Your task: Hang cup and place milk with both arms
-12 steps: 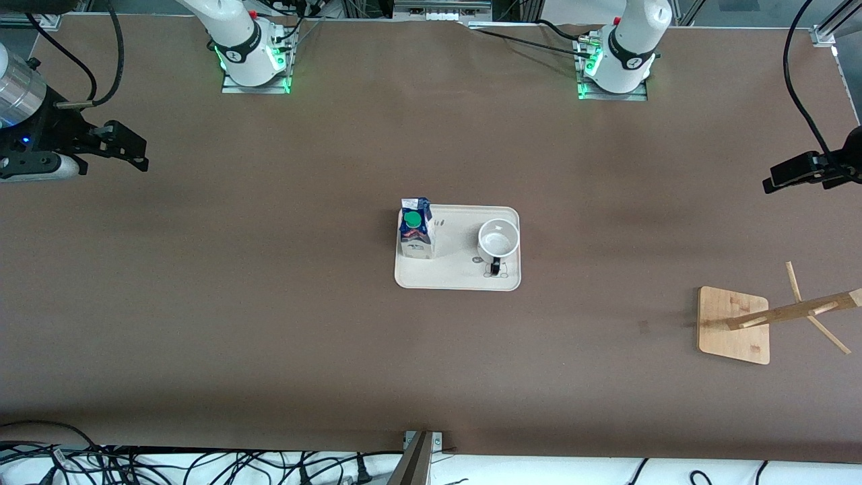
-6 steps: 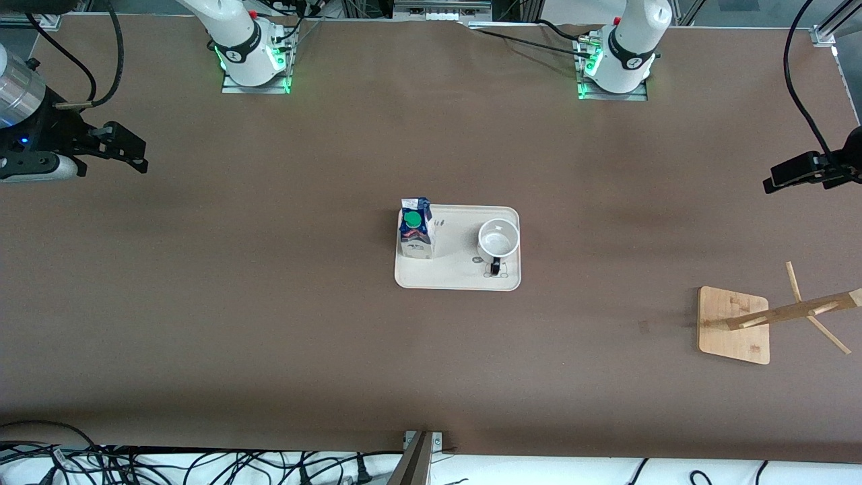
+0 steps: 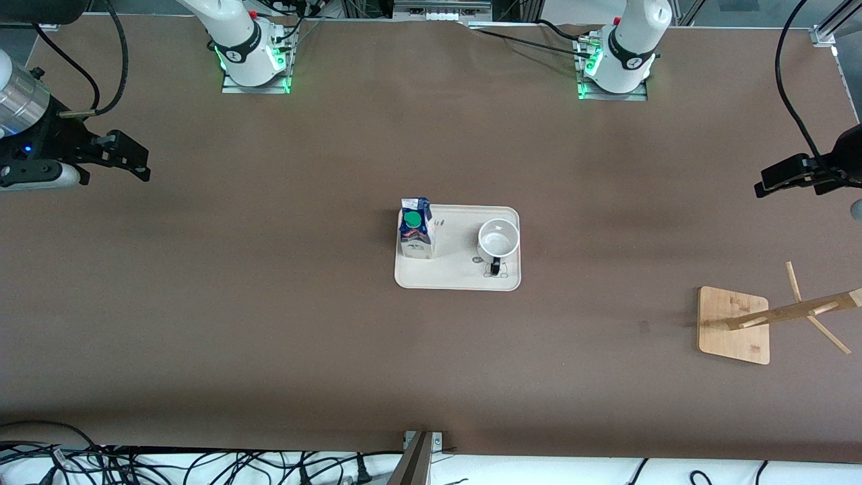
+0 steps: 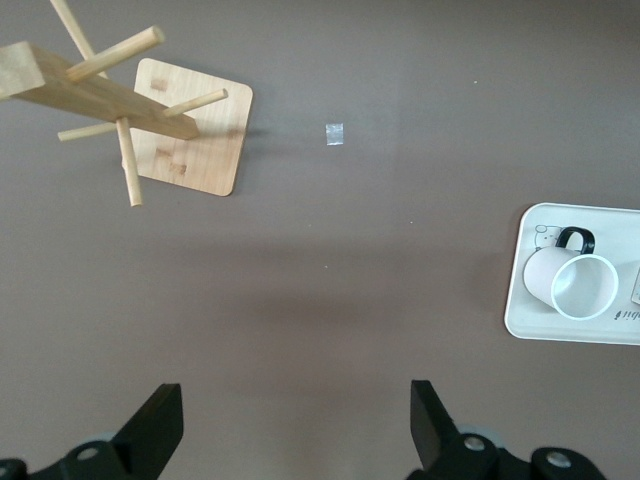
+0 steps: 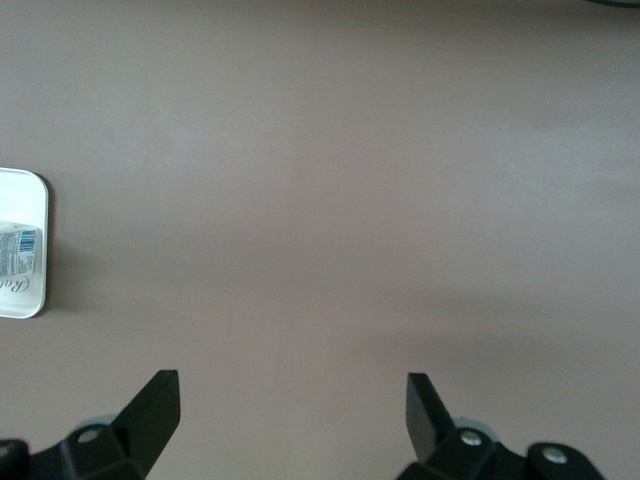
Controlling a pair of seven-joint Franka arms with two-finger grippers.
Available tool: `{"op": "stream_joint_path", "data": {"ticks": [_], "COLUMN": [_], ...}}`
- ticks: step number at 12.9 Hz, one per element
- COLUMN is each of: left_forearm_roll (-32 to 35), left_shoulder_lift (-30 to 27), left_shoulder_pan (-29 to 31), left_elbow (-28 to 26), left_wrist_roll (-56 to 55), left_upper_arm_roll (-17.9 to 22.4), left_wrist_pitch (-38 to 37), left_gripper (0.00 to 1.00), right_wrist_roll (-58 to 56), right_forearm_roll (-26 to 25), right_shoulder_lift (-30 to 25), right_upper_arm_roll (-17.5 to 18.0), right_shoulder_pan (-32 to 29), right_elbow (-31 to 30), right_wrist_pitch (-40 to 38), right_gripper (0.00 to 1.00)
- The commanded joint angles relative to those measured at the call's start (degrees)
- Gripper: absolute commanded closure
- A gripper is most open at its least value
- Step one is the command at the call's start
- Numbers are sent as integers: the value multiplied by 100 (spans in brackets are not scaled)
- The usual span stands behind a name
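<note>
The white cup (image 3: 498, 240) with its black handle stands upright on a cream tray (image 3: 458, 276) at mid-table; it also shows in the left wrist view (image 4: 572, 281). The milk carton (image 3: 415, 229), blue top and green cap, stands on the tray's end toward the right arm; only part of its printed side shows in the right wrist view (image 5: 18, 260). My left gripper (image 3: 768, 185) is open and empty, up over the bare table at the left arm's end (image 4: 297, 405). My right gripper (image 3: 138, 165) is open and empty over the right arm's end (image 5: 292, 400).
A wooden cup tree (image 3: 791, 311) on a square wooden base (image 3: 731, 337) stands toward the left arm's end, nearer the front camera than the tray; it also shows in the left wrist view (image 4: 100, 90). Cables lie along the table's front edge.
Both grippers have shifted slightly: the left one a little toward the tray, the right one a little lower in the front view. The cup, the milk and the cup tree have not moved.
</note>
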Motion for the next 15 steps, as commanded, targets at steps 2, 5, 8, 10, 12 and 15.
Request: {"op": "stream_joint_path", "data": {"ticks": [2, 5, 8, 10, 12, 15], "left_forearm_roll": [40, 40, 40, 31, 31, 31], "left_shoulder_lift": [73, 73, 73, 73, 73, 73], "left_shoulder_pan": [-13, -13, -13, -22, -30, -4], "left_elbow": [122, 122, 122, 130, 122, 122], "left_wrist_roll": [581, 609, 609, 609, 618, 609], "left_upper_arm_roll": [24, 15, 15, 15, 15, 24], "left_wrist_pitch": [23, 15, 15, 15, 15, 15], "left_gripper": [0, 0, 0, 0, 0, 0], "right_wrist_roll": [-49, -41, 483, 1519, 2232, 3689], "right_forearm_roll": [35, 79, 297, 579, 615, 615], "right_shoulder_lift": [26, 298, 893, 1403, 1844, 2450], "right_upper_arm_roll": [18, 27, 185, 185, 185, 185], "right_shoulder_pan": [124, 141, 632, 1071, 1633, 2468], "right_elbow": [290, 238, 622, 1062, 1292, 1441], "right_wrist_pitch": [-109, -531, -435, -391, 29, 1153], "right_gripper": [0, 0, 0, 0, 0, 0]}}
